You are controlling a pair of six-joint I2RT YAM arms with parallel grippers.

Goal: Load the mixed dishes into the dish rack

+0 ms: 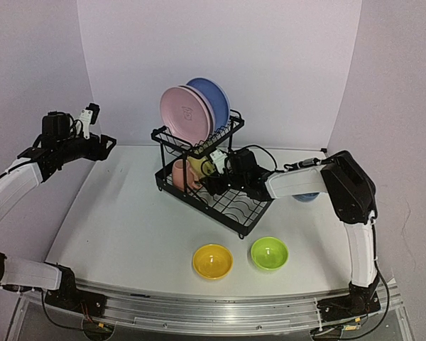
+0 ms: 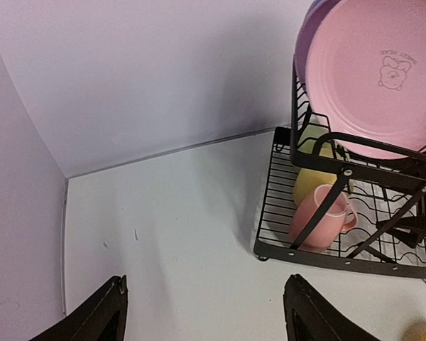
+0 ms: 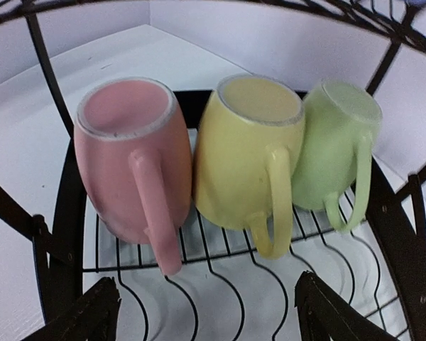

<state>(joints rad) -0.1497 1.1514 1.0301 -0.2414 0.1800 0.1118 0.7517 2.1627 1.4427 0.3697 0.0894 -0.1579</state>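
The black wire dish rack [image 1: 236,220] stands mid-table. A pink plate [image 1: 186,114], a thin lavender plate [image 1: 209,108] and a blue plate [image 1: 217,94] stand upright on its upper shelf. A pink mug [image 3: 128,156], a yellow mug [image 3: 248,156] and a light green mug [image 3: 334,149] sit side by side in the lower tray, handles toward the right wrist camera. My right gripper [image 3: 206,305] is open and empty inside the lower tray [image 1: 207,186], just short of the mugs. My left gripper [image 2: 204,284] is open and empty, raised left of the rack [image 1: 103,145].
A yellow bowl [image 1: 212,261] and a lime bowl [image 1: 269,253] sit on the table in front of the rack. A blue bowl [image 1: 307,197] is partly hidden behind my right forearm. White walls close in at the left, back and right.
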